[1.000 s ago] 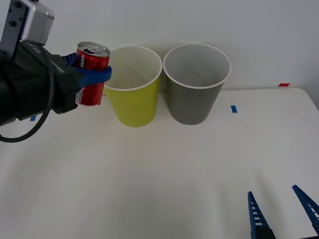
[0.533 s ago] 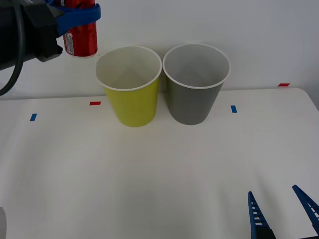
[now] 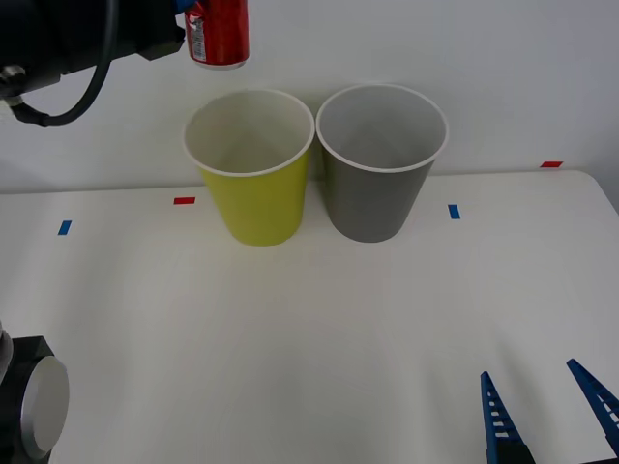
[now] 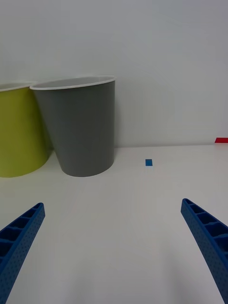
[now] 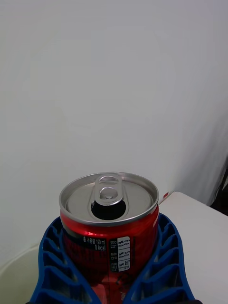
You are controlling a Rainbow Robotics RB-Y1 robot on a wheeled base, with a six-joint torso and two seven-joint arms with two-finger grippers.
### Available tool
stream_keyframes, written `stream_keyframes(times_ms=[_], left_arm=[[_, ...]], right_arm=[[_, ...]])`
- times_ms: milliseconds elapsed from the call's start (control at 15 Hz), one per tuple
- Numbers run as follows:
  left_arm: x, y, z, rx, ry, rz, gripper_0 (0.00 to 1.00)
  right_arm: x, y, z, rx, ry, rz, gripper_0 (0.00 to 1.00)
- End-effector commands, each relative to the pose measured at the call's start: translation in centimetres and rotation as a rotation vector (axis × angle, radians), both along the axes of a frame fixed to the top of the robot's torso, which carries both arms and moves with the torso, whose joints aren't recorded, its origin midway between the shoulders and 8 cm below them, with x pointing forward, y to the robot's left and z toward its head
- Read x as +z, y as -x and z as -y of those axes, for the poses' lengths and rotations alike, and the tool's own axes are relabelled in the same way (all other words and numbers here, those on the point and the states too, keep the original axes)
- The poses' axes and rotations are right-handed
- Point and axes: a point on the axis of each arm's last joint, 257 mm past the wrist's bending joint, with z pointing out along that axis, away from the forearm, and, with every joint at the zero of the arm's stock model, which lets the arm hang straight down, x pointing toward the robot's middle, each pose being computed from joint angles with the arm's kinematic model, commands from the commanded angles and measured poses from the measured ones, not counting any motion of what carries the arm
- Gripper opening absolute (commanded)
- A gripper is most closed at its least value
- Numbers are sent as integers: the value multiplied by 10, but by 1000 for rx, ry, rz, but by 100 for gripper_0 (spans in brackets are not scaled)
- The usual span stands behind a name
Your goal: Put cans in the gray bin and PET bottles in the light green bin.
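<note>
Left gripper point(image 5: 110, 285) clamped around the red can point(image 5: 110, 223); blue ribbed fingers point(image 5: 57, 256) wrap both sides of the can body. Can upright, silver top with open tab hole facing the wrist camera, white label patch on its side. In the front view the can point(image 3: 219, 34) hangs high at the upper frame edge, above and slightly to the robot's left of the light green bin point(image 3: 253, 169), well clear of that bin's white rim. Open air between can bottom and rim.

Light green bin and gray bin point(image 3: 379, 164) stand side by side at the far edge of the white table point(image 3: 309, 329), rims touching or nearly so; cannot tell which. Gray bin sits on the robot's right of the green one. Both open mouths unobstructed, pale insides visible.

Right gripper point(image 3: 549, 416) low at the near table edge on the robot's right, fingers spread wide, nothing between them. Its wrist view shows the gray bin point(image 4: 80, 128) ahead, with bare tabletop between.

Small blue tape marks point(image 3: 454, 211) and red tape marks point(image 3: 184, 200) on the table near the bins. Wide bare surface between bins and near edge.
</note>
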Motion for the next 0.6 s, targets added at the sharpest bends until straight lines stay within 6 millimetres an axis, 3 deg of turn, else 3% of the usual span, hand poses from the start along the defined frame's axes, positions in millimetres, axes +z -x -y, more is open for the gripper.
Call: stream_keyframes(times_ms=[67, 400, 600], left_arm=[[5, -21, 25, 4, -12, 9, 0], [-4, -58, 64, 18, 11, 37, 0], [-17, -81, 74, 18, 33, 25, 0]], right_arm=[[0, 0, 0, 0, 0, 0, 100], [0, 0, 0, 0, 0, 0, 100], [0, 0, 0, 0, 0, 0, 100]])
